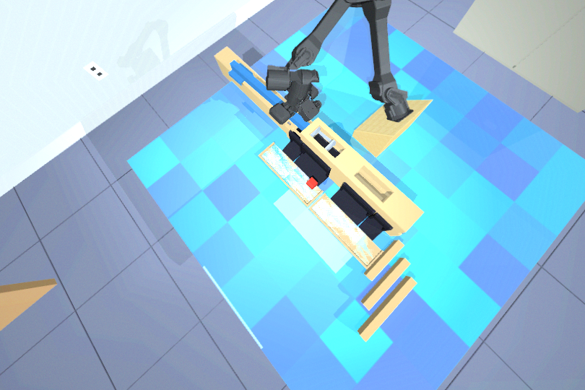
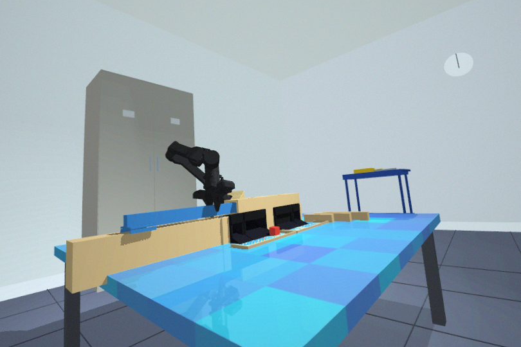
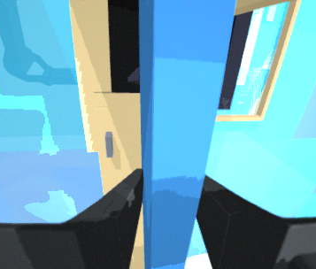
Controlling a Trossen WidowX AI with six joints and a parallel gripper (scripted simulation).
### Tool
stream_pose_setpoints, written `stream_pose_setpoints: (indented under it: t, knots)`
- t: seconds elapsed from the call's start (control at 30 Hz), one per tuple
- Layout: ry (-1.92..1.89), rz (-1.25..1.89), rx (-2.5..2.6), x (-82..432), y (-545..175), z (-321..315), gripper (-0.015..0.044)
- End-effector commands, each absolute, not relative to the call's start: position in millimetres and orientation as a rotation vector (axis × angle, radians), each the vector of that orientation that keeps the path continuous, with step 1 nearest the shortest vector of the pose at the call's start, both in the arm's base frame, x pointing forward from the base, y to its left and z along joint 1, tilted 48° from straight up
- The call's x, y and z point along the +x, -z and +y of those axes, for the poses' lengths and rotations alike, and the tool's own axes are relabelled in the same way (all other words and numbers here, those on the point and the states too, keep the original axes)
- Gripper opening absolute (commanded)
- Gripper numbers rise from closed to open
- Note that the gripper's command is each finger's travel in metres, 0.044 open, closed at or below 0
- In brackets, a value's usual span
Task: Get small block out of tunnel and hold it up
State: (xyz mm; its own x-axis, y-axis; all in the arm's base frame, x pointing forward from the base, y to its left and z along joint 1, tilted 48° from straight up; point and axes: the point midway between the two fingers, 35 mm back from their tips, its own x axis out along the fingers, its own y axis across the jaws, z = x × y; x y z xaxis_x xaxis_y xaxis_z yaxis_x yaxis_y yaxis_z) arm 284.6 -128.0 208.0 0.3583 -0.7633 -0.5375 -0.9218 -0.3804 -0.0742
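Observation:
The tunnel (image 1: 347, 161) (image 2: 269, 199) is a long wooden box with windows in its top and black flapped openings along its front. Pale bars of the cage (image 1: 329, 145) show through one top window. A long blue handle (image 1: 241, 72) (image 2: 168, 218) (image 3: 182, 111) sticks out of the tunnel's end over a wooden rail. My gripper (image 1: 296, 116) (image 2: 217, 208) (image 3: 165, 174) is shut on the blue handle, one finger on each side, close to the tunnel's end. A small red block (image 1: 311, 183) (image 2: 274, 231) sits outside the tunnel's front, at a shallow tray. The fingertips are partly hidden in the top view.
The wooden rail (image 1: 222, 57) (image 2: 168, 243) runs out from the tunnel's end under the handle. Two shallow trays (image 1: 267, 158) (image 1: 368, 264) lie along the tunnel's front. Three loose rods (image 1: 384, 260) (image 1: 385, 283) (image 1: 387, 308) lie past its other end. A wooden wedge (image 1: 378, 135) stands behind.

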Motion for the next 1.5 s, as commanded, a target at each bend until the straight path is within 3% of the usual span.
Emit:
stream_pose_setpoints:
  t: [0.0, 0.07, 0.63, 1.47]
  knots:
    - [-0.511, 1.53, -2.232, 286, -220, -145, 0.0]
    - [-0.511, 1.53, -2.232, 286, -220, -145, 0.0]
    - [-0.525, 1.526, -2.23, 280, -230, -100, 0.044]
    - [-0.516, 1.529, -2.228, 282, -207, -118, 0.044]
